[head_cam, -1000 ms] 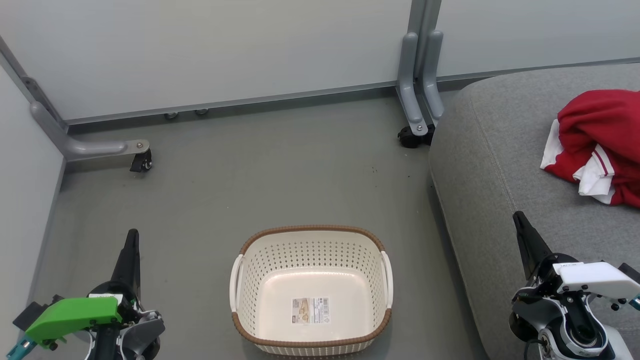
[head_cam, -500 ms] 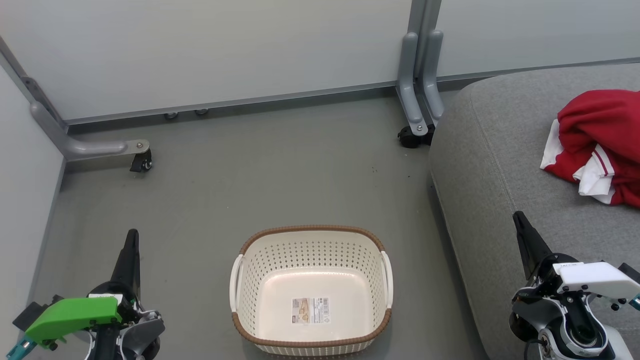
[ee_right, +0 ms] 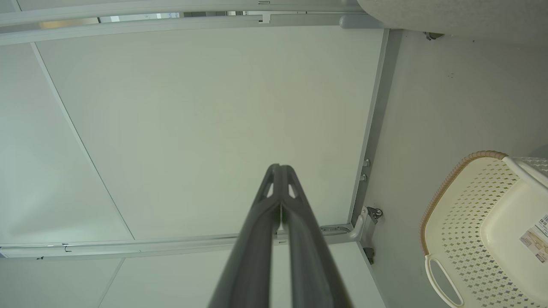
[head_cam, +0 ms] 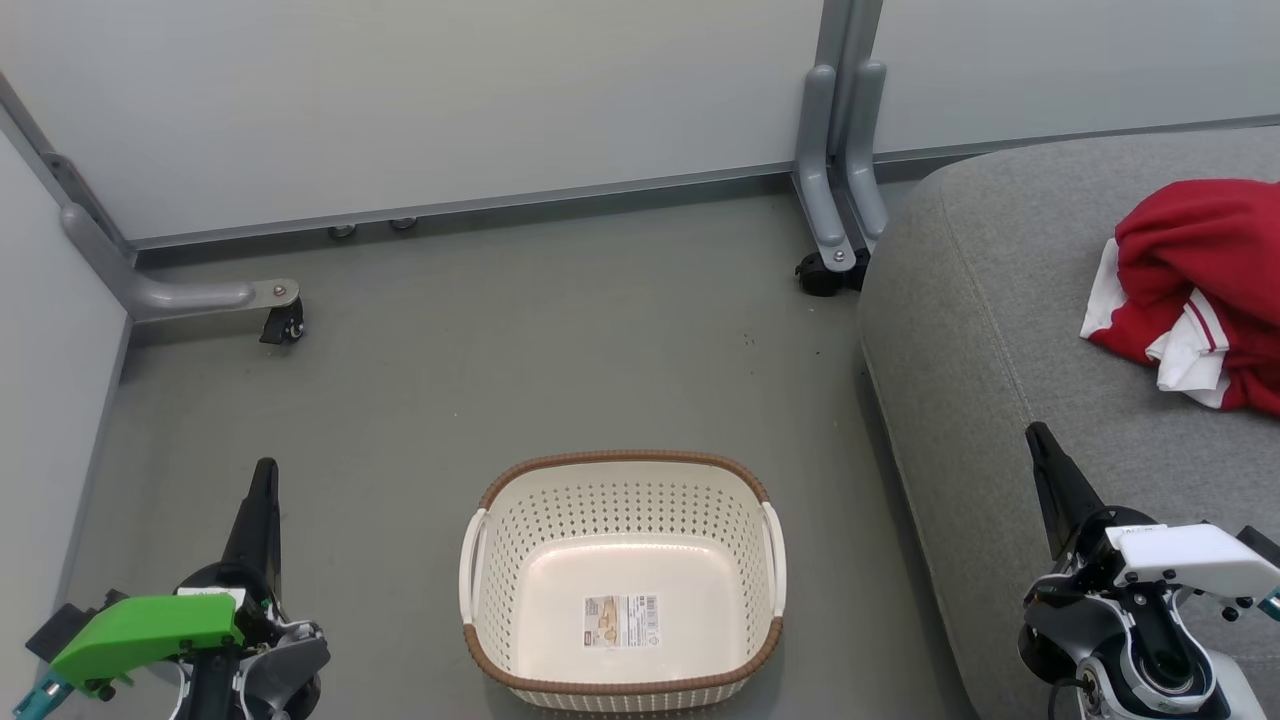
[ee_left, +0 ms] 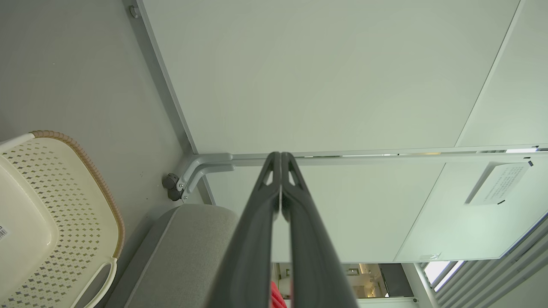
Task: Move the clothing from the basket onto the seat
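Doesn't look done to me: the basket (head_cam: 620, 456) sits on the floor (head_cam: 500, 350) between the two tools, with nothing inside but its sticker (head_cam: 621, 620). The red clothing (head_cam: 1200, 240) is bunched up on the seat (head_cam: 980, 330), ahead of the right tool (head_cam: 1035, 432) and out to its right. The left tool (head_cam: 265, 468) has its fingers pressed together on nothing, basket just to its right. The right tool is the same, tips together over the seat's near edge. I'd guess they're parked closed, with the clothing still left to grab.
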Controlling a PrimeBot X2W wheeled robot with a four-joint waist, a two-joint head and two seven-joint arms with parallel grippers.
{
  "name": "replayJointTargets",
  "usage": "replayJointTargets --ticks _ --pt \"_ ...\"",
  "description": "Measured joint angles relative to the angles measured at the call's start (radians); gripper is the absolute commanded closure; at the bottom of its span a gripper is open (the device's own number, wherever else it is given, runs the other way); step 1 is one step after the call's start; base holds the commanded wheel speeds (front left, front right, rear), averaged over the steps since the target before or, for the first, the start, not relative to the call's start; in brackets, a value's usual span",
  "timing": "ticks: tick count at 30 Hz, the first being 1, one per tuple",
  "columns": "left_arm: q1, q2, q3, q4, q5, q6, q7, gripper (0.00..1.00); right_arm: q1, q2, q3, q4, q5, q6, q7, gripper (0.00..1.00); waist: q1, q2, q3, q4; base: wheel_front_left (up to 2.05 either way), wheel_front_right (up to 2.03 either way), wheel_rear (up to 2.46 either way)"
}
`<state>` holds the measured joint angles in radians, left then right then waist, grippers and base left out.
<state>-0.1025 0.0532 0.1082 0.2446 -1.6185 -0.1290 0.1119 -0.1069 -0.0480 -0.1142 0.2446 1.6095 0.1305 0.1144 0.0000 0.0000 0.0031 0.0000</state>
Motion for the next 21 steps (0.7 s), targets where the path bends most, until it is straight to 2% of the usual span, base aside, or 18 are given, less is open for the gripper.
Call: replayJointTargets --ticks 21 --pt "0.0 -0.001 0.002 0.0 0.001 0.0 0.001 1.0 0.0 0.0 0.0 0.0 0.0 0.0 0.0 1.0 0.0 0.0 0.0 0.0 0.0 0.0 0.0"
